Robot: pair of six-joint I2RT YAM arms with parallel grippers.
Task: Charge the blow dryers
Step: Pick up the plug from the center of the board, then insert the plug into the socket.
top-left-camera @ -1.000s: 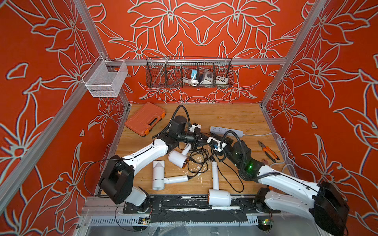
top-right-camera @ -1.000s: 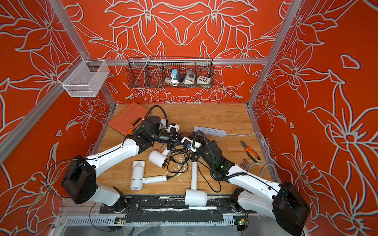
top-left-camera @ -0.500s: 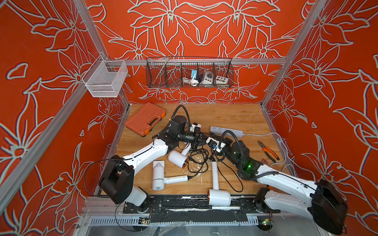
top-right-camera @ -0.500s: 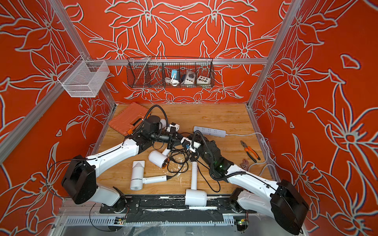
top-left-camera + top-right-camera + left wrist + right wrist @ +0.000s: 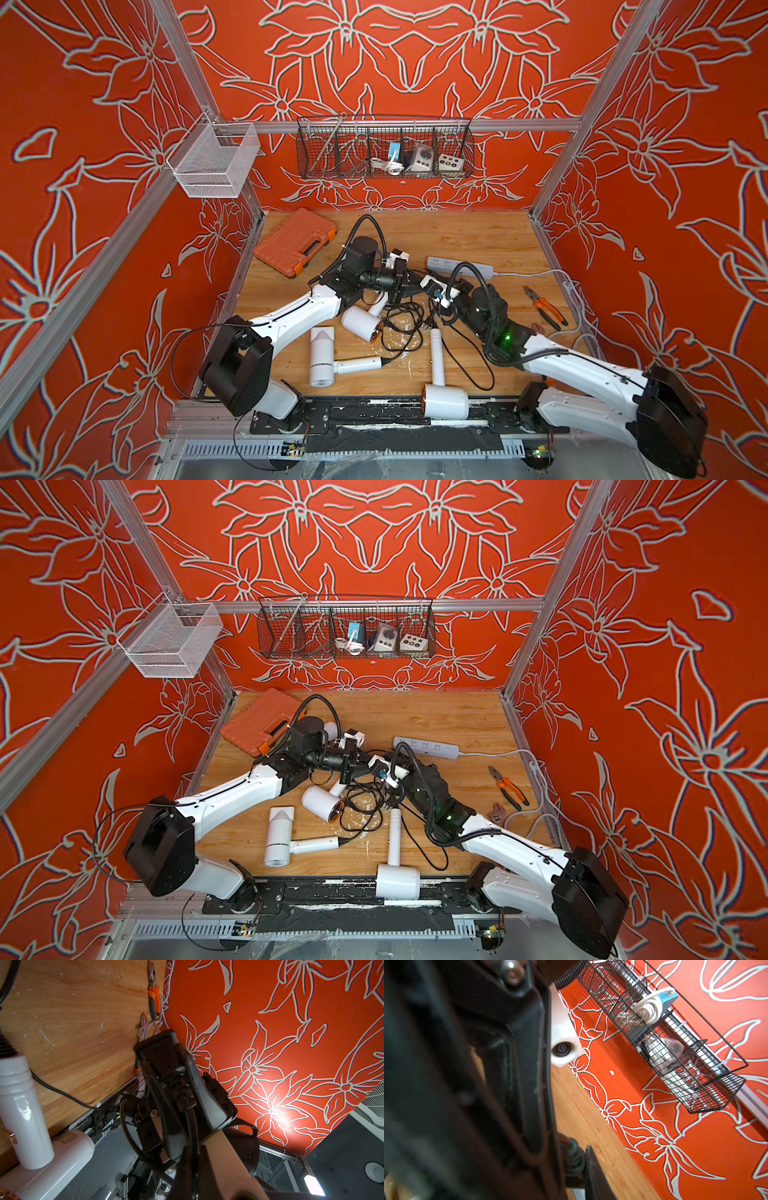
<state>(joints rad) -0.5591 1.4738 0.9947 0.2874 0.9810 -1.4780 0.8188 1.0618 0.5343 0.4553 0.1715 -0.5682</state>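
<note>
Three blow dryers (image 5: 445,401) (image 5: 321,358) (image 5: 360,323) are seen on the table's (image 5: 457,237) front half; the left gripper (image 5: 405,284) is pressed closed, the right gripper's (image 5: 430,287) jaws cannot be judged

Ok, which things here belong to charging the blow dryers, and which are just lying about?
Job: blow dryers, black cords, power strip.
Lying about: orange tool case, pliers, wrench, wire basket, mesh basket.
</note>
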